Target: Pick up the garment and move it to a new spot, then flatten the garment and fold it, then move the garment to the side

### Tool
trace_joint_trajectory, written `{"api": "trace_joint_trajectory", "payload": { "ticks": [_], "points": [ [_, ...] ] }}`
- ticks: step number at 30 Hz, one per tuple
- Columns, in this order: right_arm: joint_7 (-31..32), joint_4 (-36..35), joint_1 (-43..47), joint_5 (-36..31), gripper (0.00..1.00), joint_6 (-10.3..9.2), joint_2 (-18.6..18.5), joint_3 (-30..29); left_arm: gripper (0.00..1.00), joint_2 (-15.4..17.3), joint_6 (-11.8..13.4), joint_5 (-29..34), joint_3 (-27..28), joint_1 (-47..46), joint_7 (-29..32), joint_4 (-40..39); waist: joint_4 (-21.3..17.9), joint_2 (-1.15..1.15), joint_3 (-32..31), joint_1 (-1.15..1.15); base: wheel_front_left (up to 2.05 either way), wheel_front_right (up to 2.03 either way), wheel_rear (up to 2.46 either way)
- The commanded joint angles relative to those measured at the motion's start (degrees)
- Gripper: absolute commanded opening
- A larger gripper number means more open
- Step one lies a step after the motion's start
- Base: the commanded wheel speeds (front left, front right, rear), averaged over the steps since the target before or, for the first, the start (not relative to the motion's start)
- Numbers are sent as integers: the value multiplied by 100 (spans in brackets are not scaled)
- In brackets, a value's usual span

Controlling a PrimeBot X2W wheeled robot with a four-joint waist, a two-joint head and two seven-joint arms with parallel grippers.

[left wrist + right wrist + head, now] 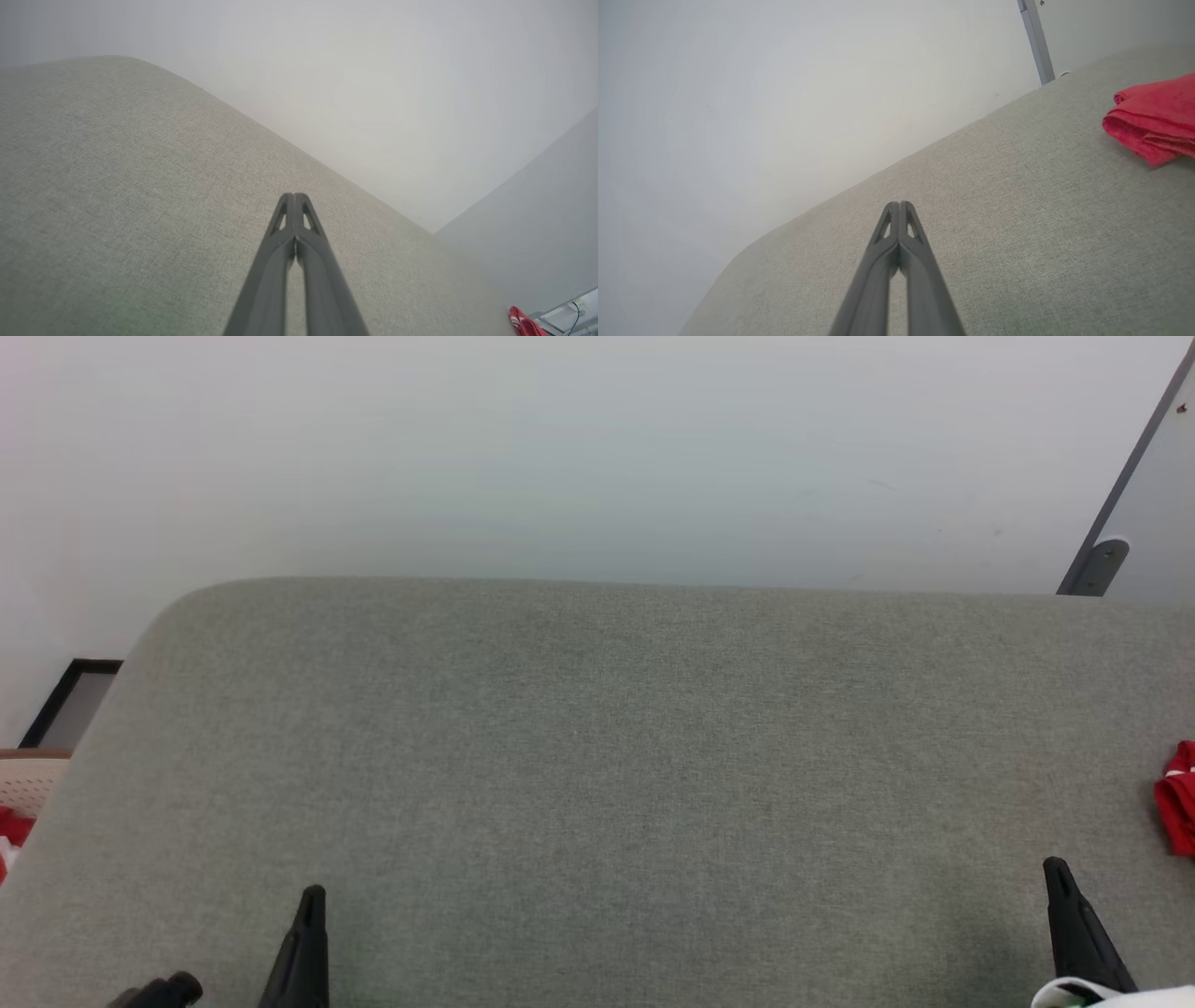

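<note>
Head view: left gripper [312, 901] and right gripper [1057, 873] empty, fingers pressed together, low over the grey cushion [597, 756], well apart from the folded garment [1178, 798] at its right edge, seemingly set aside.

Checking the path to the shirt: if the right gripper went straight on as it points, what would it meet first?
Not the garment, off to the side. The right gripper points over the grey cushion toward the wall; likely cushion first, depth unclear.
</note>
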Motion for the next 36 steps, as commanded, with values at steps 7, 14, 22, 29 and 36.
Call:
{"api": "trace_joint_trajectory", "payload": {
  "ticks": [7,14,22,29,36],
  "points": [
    [134,48,-292,619,0,-2,17,-57,0,-3,1,-639,42,-255,146,33,-20,0,11,0,0,0,0],
    [248,149,-397,1118,0,-2,55,-77,0,-33,1,-1151,64,-374,285,115,-40,0,22,0,0,0,0],
    [370,258,-515,1639,0,-3,98,-97,0,-66,1,-1682,91,-502,435,202,-63,0,34,0,0,0,0],
    [469,348,-600,2062,0,-3,132,-114,0,-95,0,-2115,116,-605,557,279,-83,0,45,0,0,0,0],
    [563,431,-684,2460,0,-4,160,-132,0,-125,0,-2517,141,-701,675,349,-103,0,55,0,0,0,0]
  ]
}}
